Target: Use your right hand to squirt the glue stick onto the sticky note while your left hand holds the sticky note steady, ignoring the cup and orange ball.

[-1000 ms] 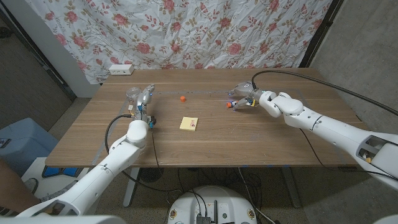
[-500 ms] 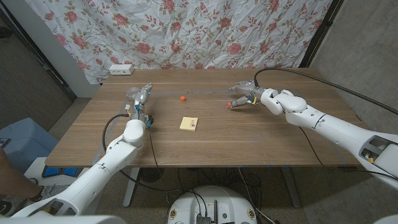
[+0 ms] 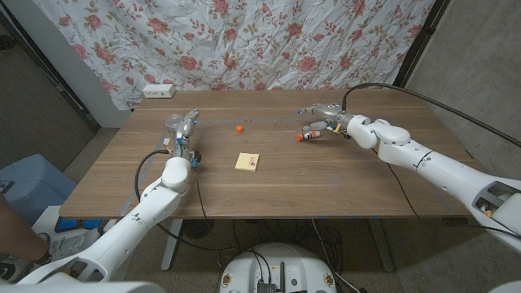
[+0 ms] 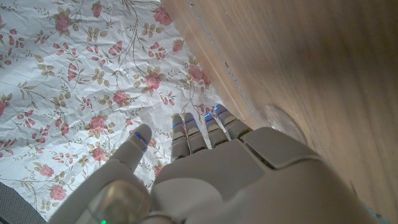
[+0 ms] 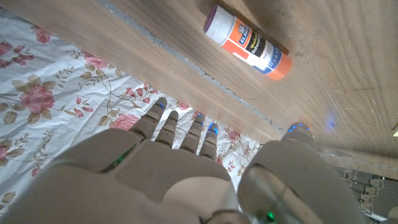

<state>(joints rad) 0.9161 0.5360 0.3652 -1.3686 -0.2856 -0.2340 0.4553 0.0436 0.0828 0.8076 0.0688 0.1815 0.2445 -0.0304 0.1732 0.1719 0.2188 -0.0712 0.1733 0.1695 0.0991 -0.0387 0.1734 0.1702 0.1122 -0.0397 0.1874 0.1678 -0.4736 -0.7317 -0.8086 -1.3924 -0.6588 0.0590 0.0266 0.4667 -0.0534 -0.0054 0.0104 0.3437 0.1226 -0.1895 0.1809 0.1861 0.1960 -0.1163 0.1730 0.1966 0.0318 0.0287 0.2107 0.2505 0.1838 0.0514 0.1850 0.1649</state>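
Note:
The yellow sticky note point(image 3: 247, 162) lies on the wooden table near its middle. The glue stick point(image 3: 308, 136) lies on its side to the right of the note; the right wrist view shows its white label, orange end and purple end point(image 5: 247, 43). My right hand point(image 3: 322, 119) hovers just behind the glue stick with its fingers spread point(image 5: 186, 168), holding nothing. My left hand point(image 3: 189, 130) stands far left of the note beside the clear cup point(image 3: 173, 124). Its fingers are extended and empty point(image 4: 211, 168).
A small orange ball point(image 3: 238, 128) sits behind the sticky note. The clear cup point(image 4: 283, 121) is close by my left hand. A white power strip point(image 3: 159, 90) lies at the table's far left edge, against the floral curtain.
My right hand has pulled back from over the glue stick toward the far right, leaving it uncovered on the table. My left arm shifted slightly, then held still.

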